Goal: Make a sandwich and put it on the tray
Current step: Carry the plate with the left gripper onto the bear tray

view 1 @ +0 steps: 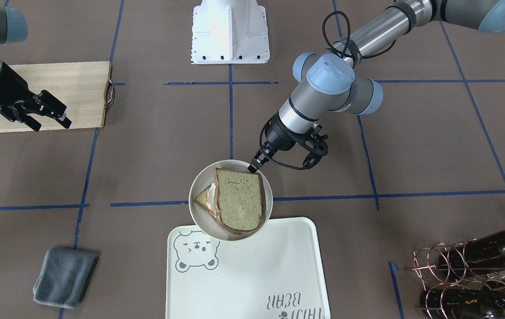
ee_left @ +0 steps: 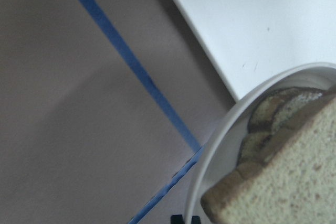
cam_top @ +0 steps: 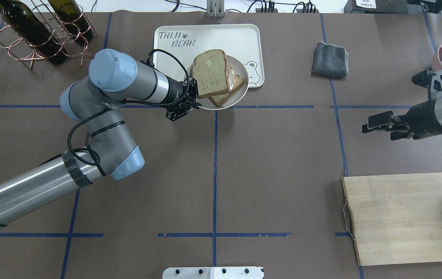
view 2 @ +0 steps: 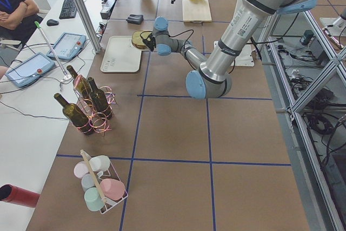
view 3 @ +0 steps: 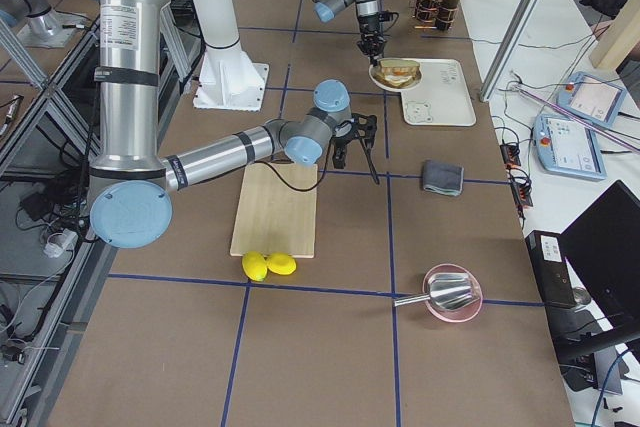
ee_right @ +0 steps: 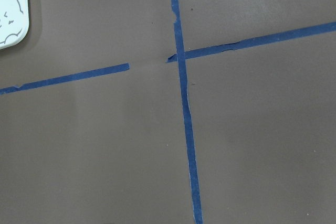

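Left tool [view 1: 253,167] pinching dish [view 1: 203,219] rim over tray [view 1: 257,266] edge, elbow bent, right tool [view 1: 53,125] spread

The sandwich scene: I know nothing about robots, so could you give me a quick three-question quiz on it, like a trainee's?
1. True or false: the left gripper grips the dish by its rim.
2. The dish overlaps the edge of which thing? A) cutting board B) tray C) grey cloth
3. Fill in: the top layer of the sandwich is a slice of ____.

Key: 1 true; 2 B; 3 bread.
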